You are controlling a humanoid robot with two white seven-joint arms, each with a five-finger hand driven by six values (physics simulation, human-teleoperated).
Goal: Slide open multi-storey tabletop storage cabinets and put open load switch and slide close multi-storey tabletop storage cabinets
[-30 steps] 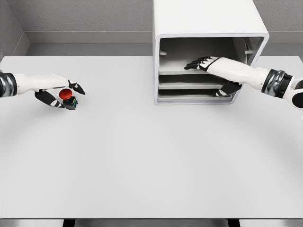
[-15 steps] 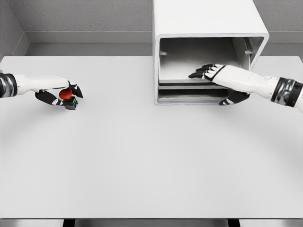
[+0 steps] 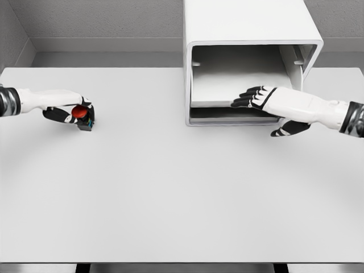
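Cabinet (image 3: 250, 34), upper right: right hand (image 3: 263, 98) flat on a shelf's front edge, fingers extended, gripping nothing. Switch (image 3: 81, 115) (red cap) on tabletop (image 3: 182, 193), mid-left, left hand (image 3: 71, 111) clamped round it. Placing and closing remain.

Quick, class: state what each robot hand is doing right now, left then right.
Left hand: shut on the red-capped switch.
Right hand: open, fingers flat on a cabinet drawer, thumb beneath; holding nothing.
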